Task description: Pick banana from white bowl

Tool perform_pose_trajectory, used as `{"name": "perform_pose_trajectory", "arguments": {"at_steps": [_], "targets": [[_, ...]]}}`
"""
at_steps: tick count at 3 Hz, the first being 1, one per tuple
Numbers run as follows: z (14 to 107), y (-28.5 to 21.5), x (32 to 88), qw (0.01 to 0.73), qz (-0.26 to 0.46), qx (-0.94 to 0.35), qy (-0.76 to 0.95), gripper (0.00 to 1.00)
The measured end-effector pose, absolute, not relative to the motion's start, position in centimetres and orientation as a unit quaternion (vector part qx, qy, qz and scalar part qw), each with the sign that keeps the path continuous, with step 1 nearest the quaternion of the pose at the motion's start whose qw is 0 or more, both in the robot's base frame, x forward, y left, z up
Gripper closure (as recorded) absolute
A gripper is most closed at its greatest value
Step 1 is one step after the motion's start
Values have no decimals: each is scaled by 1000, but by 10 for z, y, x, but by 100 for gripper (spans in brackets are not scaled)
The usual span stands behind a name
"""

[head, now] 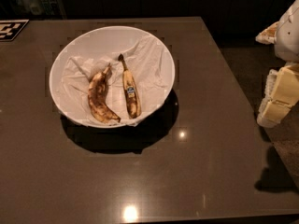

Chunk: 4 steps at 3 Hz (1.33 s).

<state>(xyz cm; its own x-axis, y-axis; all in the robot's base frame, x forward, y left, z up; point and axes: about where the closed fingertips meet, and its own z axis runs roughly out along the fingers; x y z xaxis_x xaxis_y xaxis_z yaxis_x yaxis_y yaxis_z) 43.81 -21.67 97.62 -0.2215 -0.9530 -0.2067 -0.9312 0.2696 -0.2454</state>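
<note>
The banana (131, 93) lies in the white bowl (112, 28) just right of a blotched banana (99, 99), the gripper (279, 96) stands at the right edge, spread open; a descent drifting left risks seizing the wrong fruit.

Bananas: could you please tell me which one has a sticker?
The slimmer, straighter banana, nearer the tool at the picture's right edge; the curved banana is blotchier, without a sticker.

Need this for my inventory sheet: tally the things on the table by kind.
Bananas: 2 (stickered banana, blotched banana)
White bowl: 1
Paper liner: 1
Marker tag: 1
Total: 5
The gripper hangs right of the table.
</note>
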Motion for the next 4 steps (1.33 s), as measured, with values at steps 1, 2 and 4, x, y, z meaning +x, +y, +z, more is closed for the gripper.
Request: {"name": "perform_pose_trajectory", "arguments": {"at_steps": [1,2,4], "targets": [[976,-217,438,159,-34,-603,781,0],[976,-210,441,148,-51,-591,791,0],[978,-164,445,71,-127,-589,795,0]]}}
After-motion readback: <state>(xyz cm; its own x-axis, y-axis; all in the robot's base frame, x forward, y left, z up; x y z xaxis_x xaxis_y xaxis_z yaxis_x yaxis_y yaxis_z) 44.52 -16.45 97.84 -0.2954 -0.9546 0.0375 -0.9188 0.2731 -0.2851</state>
